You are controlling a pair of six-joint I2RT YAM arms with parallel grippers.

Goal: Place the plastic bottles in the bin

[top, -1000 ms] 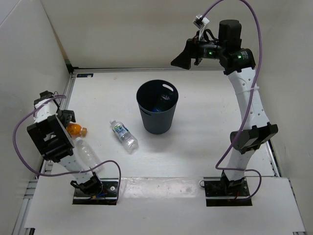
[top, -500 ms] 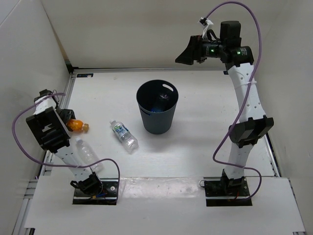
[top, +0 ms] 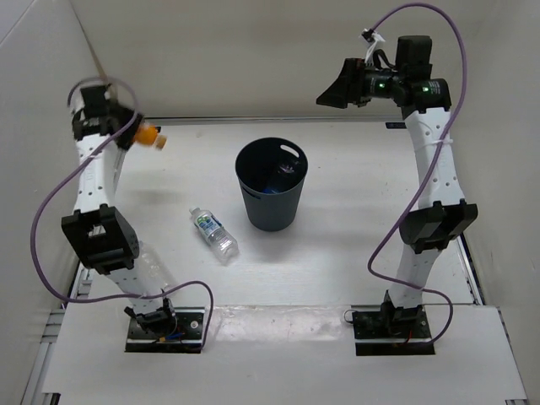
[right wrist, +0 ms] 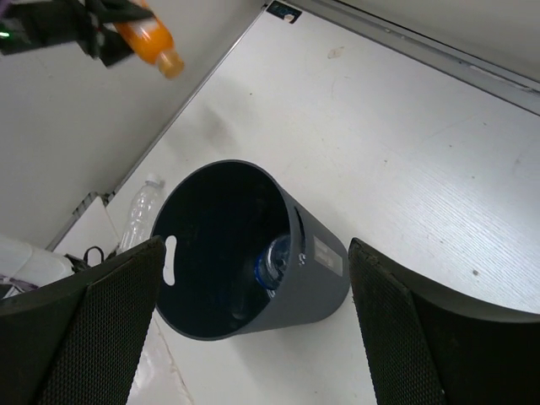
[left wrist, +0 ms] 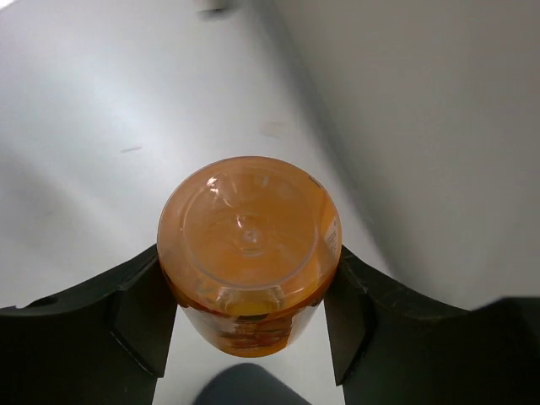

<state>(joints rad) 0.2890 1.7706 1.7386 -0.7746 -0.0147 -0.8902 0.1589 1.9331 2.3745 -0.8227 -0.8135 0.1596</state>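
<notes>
My left gripper point(left wrist: 249, 314) is shut on the orange bottle point(left wrist: 250, 245), holding it high in the air at the far left point(top: 148, 135), left of the bin. The dark bin point(top: 270, 211) stands mid-table, and a bottle with a blue label point(right wrist: 274, 263) lies inside it. On the table left of the bin lies a clear bottle with a white-and-green label point(top: 213, 234). A plain clear bottle point(top: 153, 268) lies beside the left arm, partly hidden by it. My right gripper point(right wrist: 255, 245) hangs open and empty, high beyond the bin at the far right point(top: 336, 89).
White enclosure walls point(top: 51, 101) stand close to the raised left gripper and behind the right one. A metal rail point(top: 253, 121) runs along the table's far edge. Purple cables point(top: 51, 211) loop off both arms.
The left arm has lifted the orange bottle off the table at the left and swung it up toward the far-left corner. The right gripper has drifted slightly right.
</notes>
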